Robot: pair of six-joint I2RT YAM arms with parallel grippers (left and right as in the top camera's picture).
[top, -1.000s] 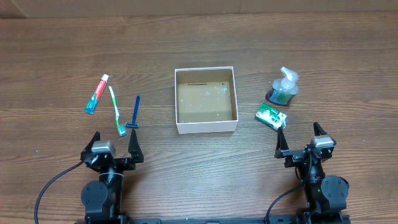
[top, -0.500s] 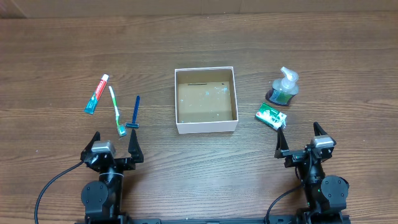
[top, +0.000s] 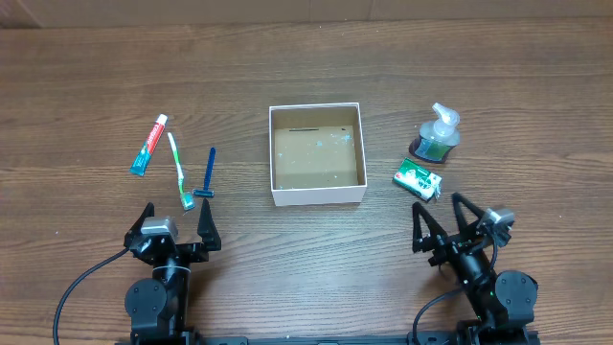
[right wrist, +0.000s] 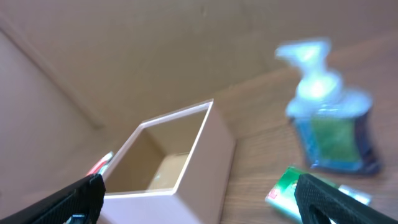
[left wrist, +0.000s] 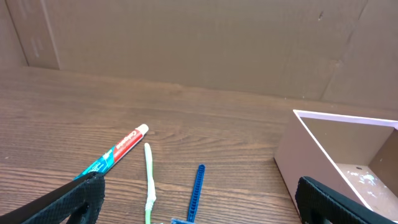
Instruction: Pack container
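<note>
- Container (top: 317,195): a square, shallow white box with a brown floor, sitting open and empty on the surface (top: 306,273) between the two arms.
- From the left gripper (top: 174,211) it lies ahead and to the right. From the right gripper (top: 437,203) it lies ahead and to the left. Neither arm is clearly nearer, and being square it has no long axis to line up with.
- Left gripper: fingers spread wide, nothing between them, parked raised above the near edge of the surface.
- Right gripper: fingers also wide apart and empty, and angled leftward so that its wrist view takes in the container's corner. That view is blurred.
- Just ahead of the left gripper lies a blue razor (top: 207,174), with a green-and-white toothbrush (top: 178,171) beside it. Both have their long axes running roughly away from the gripper.
- A toothpaste tube (top: 148,146) lies further ahead and to the left, slanted.
- Just ahead of the right gripper is a small green-and-white packet (top: 418,178), lying on a slant. A clear pump bottle (top: 438,134) stands beyond it.
- Judging from the layout, packing has not begun. The packet is the shortest reach for the right arm and the razor for the left, and each would then travel inward to the container.
</note>
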